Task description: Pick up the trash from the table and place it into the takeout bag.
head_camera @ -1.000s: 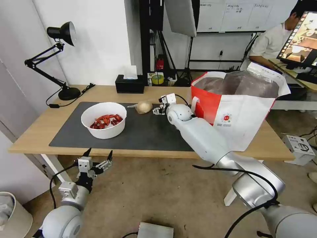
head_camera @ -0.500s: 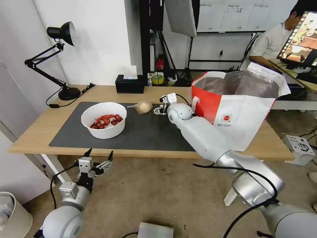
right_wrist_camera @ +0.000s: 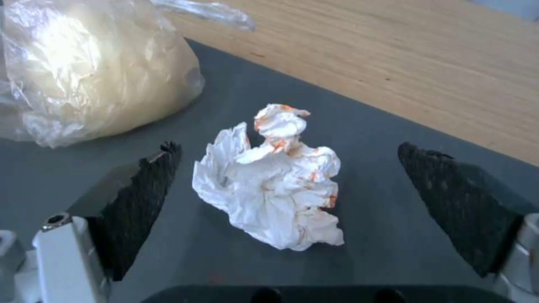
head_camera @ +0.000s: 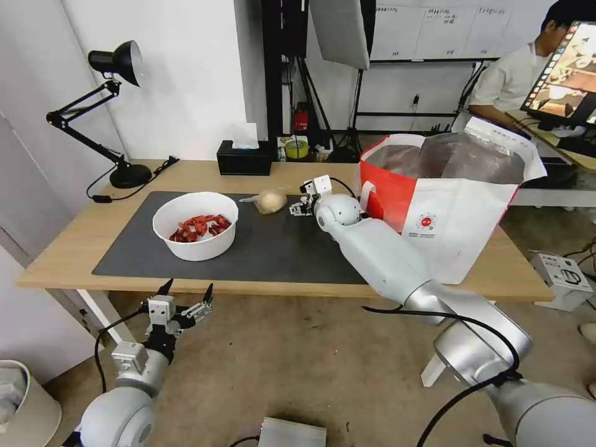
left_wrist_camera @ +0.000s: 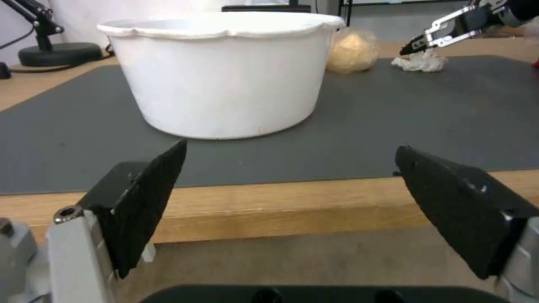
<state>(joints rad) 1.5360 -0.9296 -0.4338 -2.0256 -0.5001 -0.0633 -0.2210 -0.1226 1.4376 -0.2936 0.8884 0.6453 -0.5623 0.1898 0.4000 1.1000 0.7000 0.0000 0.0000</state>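
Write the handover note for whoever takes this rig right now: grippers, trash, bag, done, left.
Right gripper: open, low over the mat, fingers either side of the tissue wad, not closed on it.
Left gripper: open, parked in front of the table's front edge, facing the bowl.
On the mat: white bowl of crayfish shells, film-wrapped beige lump, tissue wad beside the lump.
Takeout bag: upright and open at the table's right end.
Done: nothing visibly bagged; the bag's inside is hard to read.
Left: tissue wad, lump, bowl.
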